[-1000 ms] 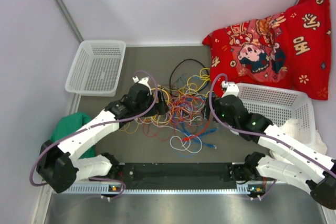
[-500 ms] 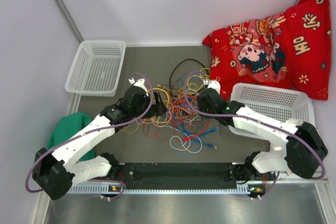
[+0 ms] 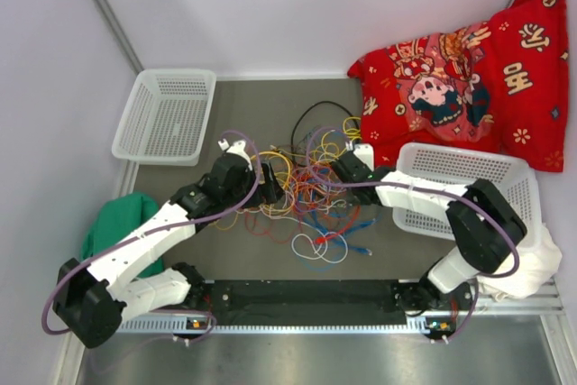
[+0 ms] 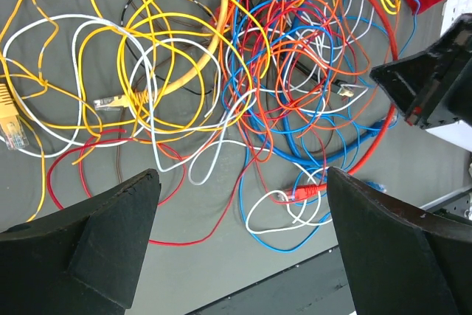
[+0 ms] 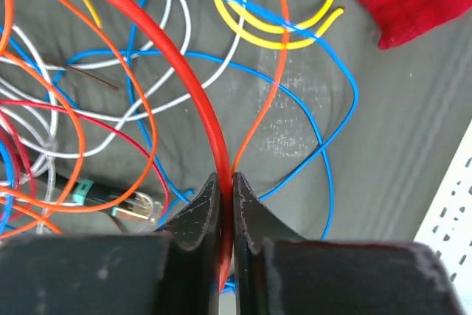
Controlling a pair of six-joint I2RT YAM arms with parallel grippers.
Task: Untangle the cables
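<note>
The cables [image 3: 306, 188] lie as one tangle of yellow, orange, red, blue, white and black loops on the grey mat. My right gripper [image 5: 223, 182] is at the tangle's right side, shut on a thick red cable [image 5: 184, 71] that runs up between its fingers. A thin orange cable [image 5: 274, 71] touches the right fingertip. From above, the right gripper [image 3: 335, 167] points left into the pile. My left gripper [image 4: 242, 173] hangs open over the tangle's left and near part, with nothing between its fingers. Below it lie a red plug [image 4: 310, 190] and white and blue loops. In the top view the left gripper [image 3: 270, 183] sits at the pile's left edge.
A white basket [image 3: 167, 114] stands at the back left and another white basket [image 3: 469, 169] at the right. A red printed cloth [image 3: 469, 69] fills the back right corner. Green cloth [image 3: 113, 223] lies at the left. A black rail [image 3: 306, 295] runs along the near edge.
My right gripper has come down into the tangle's right side, and its jaws have shut on the thick red cable. The left arm has shifted only slightly.
</note>
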